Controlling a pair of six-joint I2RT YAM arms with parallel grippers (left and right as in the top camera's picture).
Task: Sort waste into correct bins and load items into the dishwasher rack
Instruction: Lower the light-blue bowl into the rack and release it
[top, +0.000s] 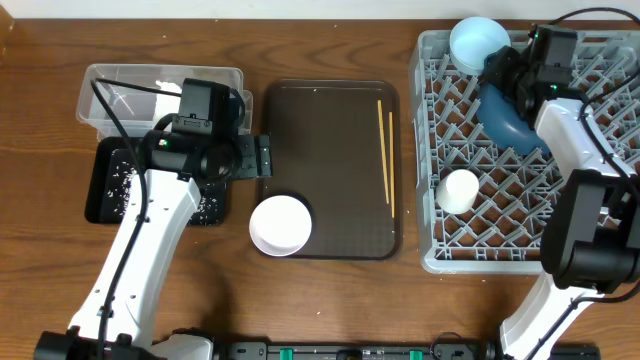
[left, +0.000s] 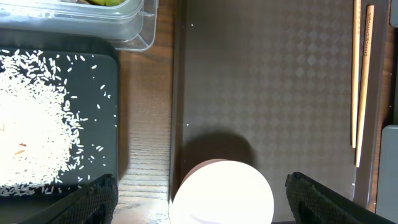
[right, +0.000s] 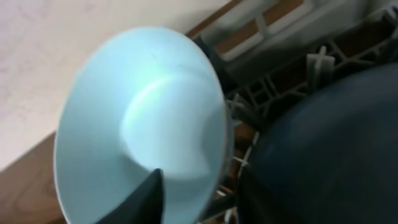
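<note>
1. Left gripper (top: 262, 157): fingers spread wide, holding nothing. It hangs over the left edge of the serving tray (top: 330, 120).
2. White bowl (top: 280, 225): upright at the tray's lower left, just below the left gripper in the overhead frame. In the left wrist view it sits bottom centre, between the fingers. The left arm is much nearer, so this is probably the next pick.
3. Right gripper (top: 500, 68): at the light-blue bowl (top: 478, 42), which is roughly upright in the upper-left corner of the dishwasher rack (top: 425, 150). One finger lies on the bowl's inner face and the other is hidden, so the grip cannot be told.
4. Chopsticks (top: 385, 155): right side of the tray, long axis running top to bottom.

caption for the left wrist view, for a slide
Open left claw hovering over a white bowl on the brown serving tray's edge, rice-strewn black tray alongside.
</note>
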